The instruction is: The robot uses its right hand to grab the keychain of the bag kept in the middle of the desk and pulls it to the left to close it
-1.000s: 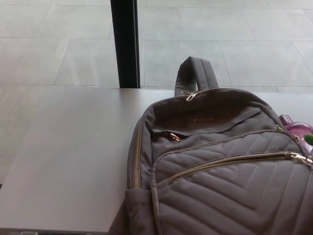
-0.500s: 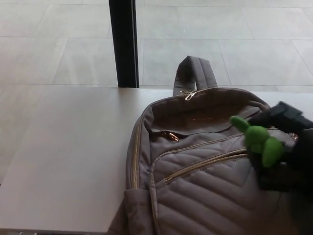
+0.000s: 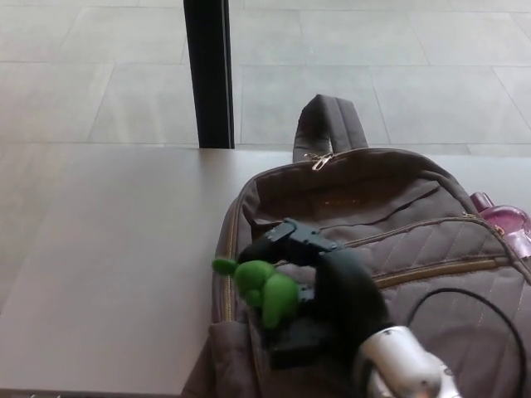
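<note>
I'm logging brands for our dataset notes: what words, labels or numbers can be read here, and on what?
No text here is legible.
On the backpack: one faint gold mark on the upper panel, too small and blurred to read.
The green keychain, the right hand and the desk show no writing.

- Bag [image 3: 415, 240]: the bottom edge cuts off its lower part and the right edge its right side.
- Front-pocket zip [image 3: 440, 269]: its left end is hidden behind the right hand [image 3: 319, 290]; we cannot tell how far it is closed.
- Keychain [image 3: 265, 290]: green and clasped in that hand. Its shape is blurred and its link to the zip is hidden.
- Right forearm [image 3: 406, 369]: cut off at the bottom edge.
- Black cable [image 3: 465, 293]: a loop whose ends we lose at the lower right.
- Pink object [image 3: 502, 220]: partly behind the bag and cut by the right edge; we cannot identify it.
- Mark inside the bag's opening [image 3: 340, 201]: too small to read.
- Black post [image 3: 207, 75]: cut off at the top edge.
</note>
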Robot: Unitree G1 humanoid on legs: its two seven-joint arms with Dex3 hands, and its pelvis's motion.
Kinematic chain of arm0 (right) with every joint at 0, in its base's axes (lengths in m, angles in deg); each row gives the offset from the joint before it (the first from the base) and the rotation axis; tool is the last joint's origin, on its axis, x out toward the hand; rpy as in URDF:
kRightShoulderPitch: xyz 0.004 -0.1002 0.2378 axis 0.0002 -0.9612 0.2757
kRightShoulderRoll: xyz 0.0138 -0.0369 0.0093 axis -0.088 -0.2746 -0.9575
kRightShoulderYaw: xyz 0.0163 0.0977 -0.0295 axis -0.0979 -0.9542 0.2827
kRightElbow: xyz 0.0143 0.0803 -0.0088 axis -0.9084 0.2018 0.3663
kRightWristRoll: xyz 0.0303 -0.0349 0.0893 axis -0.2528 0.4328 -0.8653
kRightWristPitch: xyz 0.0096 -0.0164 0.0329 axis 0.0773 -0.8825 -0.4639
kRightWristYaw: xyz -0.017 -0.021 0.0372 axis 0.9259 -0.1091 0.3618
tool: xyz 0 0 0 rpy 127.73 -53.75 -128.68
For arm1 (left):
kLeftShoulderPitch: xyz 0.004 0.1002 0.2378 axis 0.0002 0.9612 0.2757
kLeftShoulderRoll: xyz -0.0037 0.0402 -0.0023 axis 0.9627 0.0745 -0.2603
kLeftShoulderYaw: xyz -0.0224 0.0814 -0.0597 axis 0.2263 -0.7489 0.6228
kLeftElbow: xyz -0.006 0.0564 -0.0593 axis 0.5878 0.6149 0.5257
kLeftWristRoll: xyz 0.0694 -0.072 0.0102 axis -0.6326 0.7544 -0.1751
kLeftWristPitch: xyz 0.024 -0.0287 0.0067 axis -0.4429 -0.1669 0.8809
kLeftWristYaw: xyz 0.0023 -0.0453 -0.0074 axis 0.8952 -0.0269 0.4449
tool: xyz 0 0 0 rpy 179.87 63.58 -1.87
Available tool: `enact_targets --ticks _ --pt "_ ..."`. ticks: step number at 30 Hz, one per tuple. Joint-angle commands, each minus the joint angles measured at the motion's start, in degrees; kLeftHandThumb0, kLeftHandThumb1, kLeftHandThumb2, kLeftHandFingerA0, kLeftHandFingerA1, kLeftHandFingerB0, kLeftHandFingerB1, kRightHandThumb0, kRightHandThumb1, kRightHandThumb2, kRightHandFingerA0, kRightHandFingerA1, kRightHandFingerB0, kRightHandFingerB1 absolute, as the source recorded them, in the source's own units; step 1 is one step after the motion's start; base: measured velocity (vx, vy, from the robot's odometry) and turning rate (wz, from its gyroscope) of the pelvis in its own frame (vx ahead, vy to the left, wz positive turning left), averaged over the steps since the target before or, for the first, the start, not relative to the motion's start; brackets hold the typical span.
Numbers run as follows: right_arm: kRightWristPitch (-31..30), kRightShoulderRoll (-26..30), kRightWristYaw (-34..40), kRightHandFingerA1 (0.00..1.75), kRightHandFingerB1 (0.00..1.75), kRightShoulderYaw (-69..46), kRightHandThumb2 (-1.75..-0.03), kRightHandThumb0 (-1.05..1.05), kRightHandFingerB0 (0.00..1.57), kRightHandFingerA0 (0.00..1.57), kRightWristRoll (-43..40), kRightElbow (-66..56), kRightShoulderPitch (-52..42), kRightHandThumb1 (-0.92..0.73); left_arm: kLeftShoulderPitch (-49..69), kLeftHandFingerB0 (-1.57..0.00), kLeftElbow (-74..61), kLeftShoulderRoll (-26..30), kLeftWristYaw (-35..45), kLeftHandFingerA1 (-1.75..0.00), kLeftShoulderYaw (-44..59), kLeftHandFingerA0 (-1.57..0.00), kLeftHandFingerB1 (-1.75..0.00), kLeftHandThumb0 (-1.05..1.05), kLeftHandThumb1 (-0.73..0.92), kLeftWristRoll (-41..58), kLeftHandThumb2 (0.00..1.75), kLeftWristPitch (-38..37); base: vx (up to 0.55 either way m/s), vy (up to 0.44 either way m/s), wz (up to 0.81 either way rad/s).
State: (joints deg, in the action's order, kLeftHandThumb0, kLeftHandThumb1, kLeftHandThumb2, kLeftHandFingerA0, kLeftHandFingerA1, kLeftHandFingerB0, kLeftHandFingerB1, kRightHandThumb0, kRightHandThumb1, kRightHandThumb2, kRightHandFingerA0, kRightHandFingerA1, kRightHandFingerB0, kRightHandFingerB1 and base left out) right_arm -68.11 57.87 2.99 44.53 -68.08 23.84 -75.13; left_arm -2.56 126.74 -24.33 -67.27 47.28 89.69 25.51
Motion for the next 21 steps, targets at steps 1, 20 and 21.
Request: enact_targets --ticks 1,20,21 --pt "-2.7 -6.8 5.4 1.75 1.62 7.9 -1.57 -0.22 0.9 1.02 4.2 7.5 -0.4 -0.35 -0.6 -0.57 0.2 0.4 -1.0 -0.59 -0.8 -0.72 -0.48 -0.86 0.92 -0.7 0.81 -0.6 0.0 0.0 0.0" --pt "2.8 -12.8 9.9 1.03 0.51 27.8 -0.6 -0.42 0.14 0.7 13.1 29.8 11.3 -0.7 -0.5 -0.49 -0.8 0.6 0.8 -0.59 -2.1 -0.63 -0.46 -0.84 0.92 -0.7 0.83 -0.9 0.0 0.0 0.0" --pt "1.6 -10.8 8.0 1.03 0.51 28.1 -0.6 -0.42 0.14 0.7 13.8 28.5 12.9 -0.7 -0.1 -0.49 -0.9 0.7 1.2 -0.59 -2.1 -0.63 -0.46 -0.84 0.92 -0.5 0.83 -1.2 0.0 0.0 0.0"
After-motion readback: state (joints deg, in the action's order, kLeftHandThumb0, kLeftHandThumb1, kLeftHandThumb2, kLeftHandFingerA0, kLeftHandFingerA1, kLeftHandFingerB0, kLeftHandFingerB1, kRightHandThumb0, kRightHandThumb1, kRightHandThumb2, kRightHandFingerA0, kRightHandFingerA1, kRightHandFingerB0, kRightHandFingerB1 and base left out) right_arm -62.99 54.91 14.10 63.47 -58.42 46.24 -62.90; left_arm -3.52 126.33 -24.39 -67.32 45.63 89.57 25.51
